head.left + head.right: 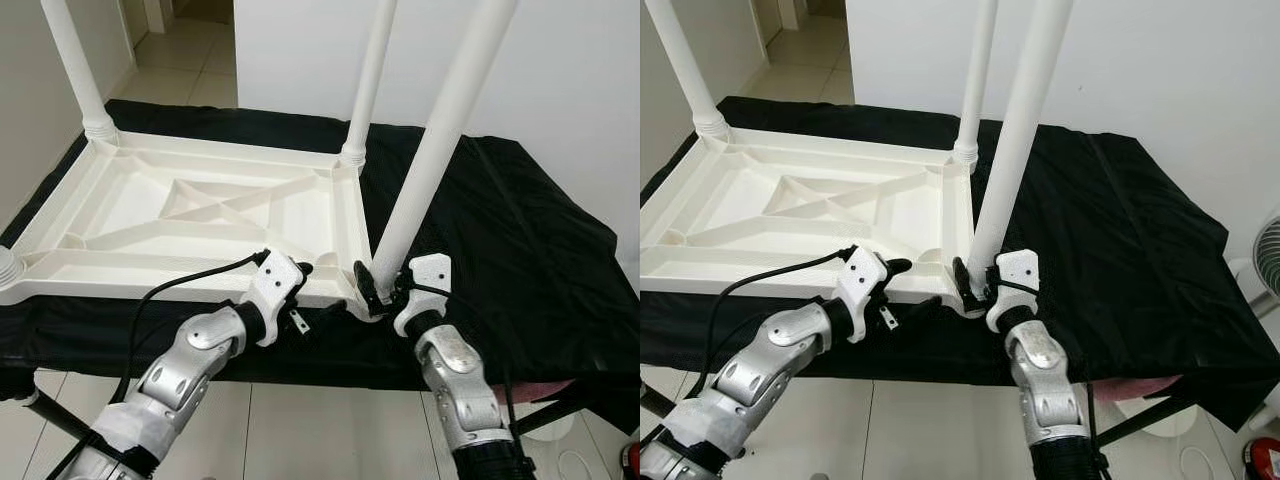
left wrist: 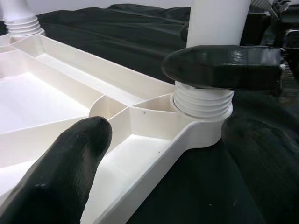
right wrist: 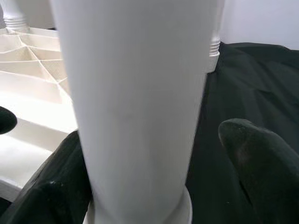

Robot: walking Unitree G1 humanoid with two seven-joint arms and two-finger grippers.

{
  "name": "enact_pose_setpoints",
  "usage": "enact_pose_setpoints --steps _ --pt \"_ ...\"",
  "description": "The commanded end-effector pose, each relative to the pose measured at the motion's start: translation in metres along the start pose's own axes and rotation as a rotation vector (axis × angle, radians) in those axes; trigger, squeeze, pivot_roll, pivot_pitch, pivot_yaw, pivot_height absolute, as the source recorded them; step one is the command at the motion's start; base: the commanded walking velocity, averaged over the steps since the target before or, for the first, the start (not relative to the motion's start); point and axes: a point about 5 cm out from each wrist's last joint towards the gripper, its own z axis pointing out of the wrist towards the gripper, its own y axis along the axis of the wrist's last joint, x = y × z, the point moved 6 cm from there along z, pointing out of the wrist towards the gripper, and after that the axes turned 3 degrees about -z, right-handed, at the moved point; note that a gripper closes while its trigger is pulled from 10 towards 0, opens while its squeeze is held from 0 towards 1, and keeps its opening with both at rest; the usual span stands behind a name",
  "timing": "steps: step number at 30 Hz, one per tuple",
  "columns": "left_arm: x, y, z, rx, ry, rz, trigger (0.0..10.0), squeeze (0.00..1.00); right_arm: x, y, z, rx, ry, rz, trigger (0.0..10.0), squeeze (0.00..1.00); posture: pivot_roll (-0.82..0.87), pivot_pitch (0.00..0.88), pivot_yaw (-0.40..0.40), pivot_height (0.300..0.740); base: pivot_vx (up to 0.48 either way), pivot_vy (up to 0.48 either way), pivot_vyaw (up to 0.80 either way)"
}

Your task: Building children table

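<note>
A white plastic tabletop [image 1: 190, 215] is laid upside down on a black cloth [image 1: 500, 240], its ribbed underside turned up, toward the left part of the cloth. A white leg [image 1: 440, 150] is stood in the socket at the near right corner of the tabletop, leaning slightly to the right as it rises. Its threaded base is seen seated in the corner socket in the left wrist view. A second leg [image 1: 372, 80] is fixed at the far right corner, and a third leg [image 1: 75, 65] at the far left corner. At the near left corner the threaded base of a fourth leg is seen, the rest of it out of the picture.

The near right leg stands, low down, just above the socket, between the open fingers of the right gripper [image 1: 378, 290]; in the right wrist view one black finger [image 3: 261, 163] is seen on each side of the leg, the right one well clear of it. The left gripper [image 1: 290, 290] is held at the near edge of the tabletop, just left of the same corner, with its fingers spread and nothing between them. One finger [image 2: 65, 168] lies over the ribbed inside, the other outside the rim above the cloth.

A black cable [image 1: 170, 290] is run from the left wrist down along the left arm. The cloth is draped over a low stand, beyond which a white wall [image 1: 540, 60] is seen. A light tiled floor [image 1: 300, 430] lies below.
</note>
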Motion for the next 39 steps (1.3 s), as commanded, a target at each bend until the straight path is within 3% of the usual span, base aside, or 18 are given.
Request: enact_pose_setpoints --steps 1,8,14,26,27,28,29,30,31,39 --pt "-0.011 0.002 0.0 0.002 -0.081 -0.01 10.0 0.0 -0.002 -0.002 -0.002 0.001 0.028 0.006 10.0 0.0 -0.04 0.0 -0.081 0.74 0.0 0.0 0.0" --pt "-0.024 -0.003 -0.005 0.03 -0.129 -0.01 10.0 0.0 -0.008 -0.001 -0.002 -0.002 0.228 -0.082 10.0 0.0 -0.04 0.0 -0.077 0.74 0.0 0.0 0.0" --pt "-0.026 0.002 -0.005 0.015 -0.133 -0.015 10.0 0.0 -0.01 -0.004 0.006 0.022 0.345 -0.15 10.0 0.0 -0.03 0.0 -0.077 0.74 0.0 0.0 0.0" --pt "-0.029 0.009 -0.004 0.012 -0.151 -0.013 10.0 0.0 -0.004 -0.014 0.014 0.069 0.485 -0.152 10.0 0.0 -0.02 0.0 -0.082 0.74 0.0 0.0 0.0" --pt "-0.032 0.009 -0.004 0.014 -0.162 -0.01 10.0 0.0 -0.001 -0.016 0.016 0.08 0.509 -0.146 6.5 0.0 -0.02 0.0 -0.082 0.74 0.0 0.0 0.0" --pt "-0.032 0.009 -0.004 0.014 -0.162 -0.01 10.0 0.0 -0.001 -0.016 0.016 0.08 0.509 -0.146 6.5 0.0 -0.02 0.0 -0.082 0.74 0.0 0.0 0.0" --pt "-0.034 0.009 -0.003 0.015 -0.169 -0.008 10.0 0.0 0.0 -0.018 0.017 0.086 0.523 -0.141 4.6 0.0 -0.02 0.0 -0.082 0.74 0.0 0.0 0.0" --pt "-0.034 0.009 -0.003 0.015 -0.169 -0.008 10.0 0.0 0.0 -0.018 0.017 0.086 0.523 -0.141 4.6 0.0 -0.02 0.0 -0.082 0.74 0.0 0.0 0.0" --pt "-0.035 0.01 -0.003 0.017 -0.174 -0.007 10.0 0.0 0.002 -0.02 0.018 0.092 0.539 -0.134 0.2 0.0 -0.02 0.0 -0.082 0.74 0.0 0.0 0.0" --pt "-0.038 0.008 -0.002 0.026 -0.187 0.001 10.0 0.0 0.006 -0.027 0.019 0.103 0.562 -0.122 0.0 0.0 -0.02 0.0 -0.081 0.74 0.0 0.0 0.0"
